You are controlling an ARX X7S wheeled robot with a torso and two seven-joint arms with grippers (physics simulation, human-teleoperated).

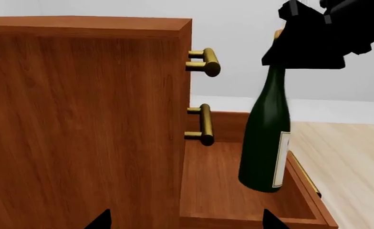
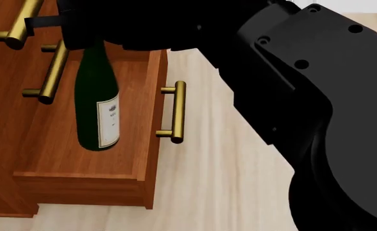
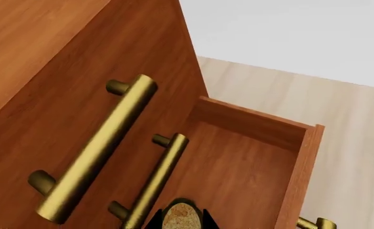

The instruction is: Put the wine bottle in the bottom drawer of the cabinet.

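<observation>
— Where's the bottle (image 2: 97, 103)?

— Hanging upright over the open bottom drawer (image 2: 79, 179), held at the neck by the right claw (image 1: 314, 43). Closed on it just under the cork (image 3: 181, 215), by the look of the left wrist view. Base still above the drawer floor, not yet lowered into place.

— Room around it?

— Some on every side. Hangs between the cabinet (image 1: 78, 129) face and the drawer's front wall, nearer the front wall in the left wrist view. Bare drawer floor on both sides of the bottle toward the 2 side walls.

— Anything sticking out nearby?

— 2 brass handles (image 1: 205, 125) on the upper drawer fronts, jutting out over the drawer's back part, beside the bottle's shoulder and neck but apart from it. 1 more handle (image 2: 175, 111) on the outside of the drawer's front wall, over pale wood floor (image 2: 227, 183).

— Left claw?

— Only 2 dark tips at the edge of its own camera view, well apart from each other, nothing between them. Spread open, pointed at the cabinet's side panel and the drawer.
</observation>
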